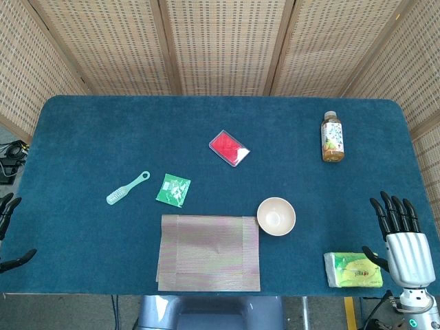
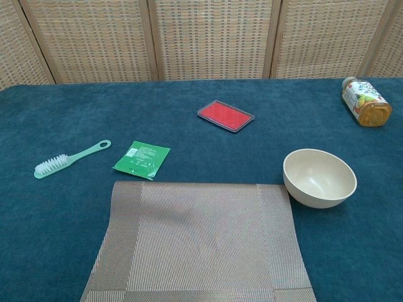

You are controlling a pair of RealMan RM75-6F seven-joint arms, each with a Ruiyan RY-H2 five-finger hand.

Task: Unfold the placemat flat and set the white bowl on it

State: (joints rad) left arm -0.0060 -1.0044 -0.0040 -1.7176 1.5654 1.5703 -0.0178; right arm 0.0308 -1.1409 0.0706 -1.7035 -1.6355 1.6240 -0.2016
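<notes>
While both robot hands sit at the near edge of the surface (image 1: 89, 130), neither touches any item.

Right robot hand (image 1: 402, 237): head view only, at 4 o'clock of the surface; fingers apart and pointing toward the far edge, holding nothing. Just beside it, at its 9 o'clock, a tissue pack (image 1: 353, 269), green and yellow, lying flat.

Left robot hand (image 1: 8, 230): head view only, at 8 o'clock of the surface, mostly cut off by the frame; dark fingertips apart, nothing between them.

Mat (image 1: 209, 252): woven, grey-brown, at 6 o'clock along the near edge. Lies flat, though a crease line and an offset edge along its left side suggest layers; whether it is fully unfolded I cannot tell.

Bowl (image 1: 276, 216): cream-white, upright, empty, on the blue cloth at the mat's 2 o'clock, just beside its far right corner, not on it. In the chest view the bowl (image 2: 320, 178) sits close against the mat (image 2: 200, 242) edge; contact cannot be told.

Packet (image 1: 172, 189): green, flat, near the mat's far left corner at 11 o'clock.

Brush (image 1: 127, 188): mint green, left of the packet, handle toward 1 o'clock.

Case (image 1: 229, 148): red, clear-rimmed, near the surface's centre.

Bottle (image 1: 333, 137): lying on its side at 2 o'clock, cap toward the far edge.

Screen (image 1: 220, 41): woven panels behind the surface.
</notes>
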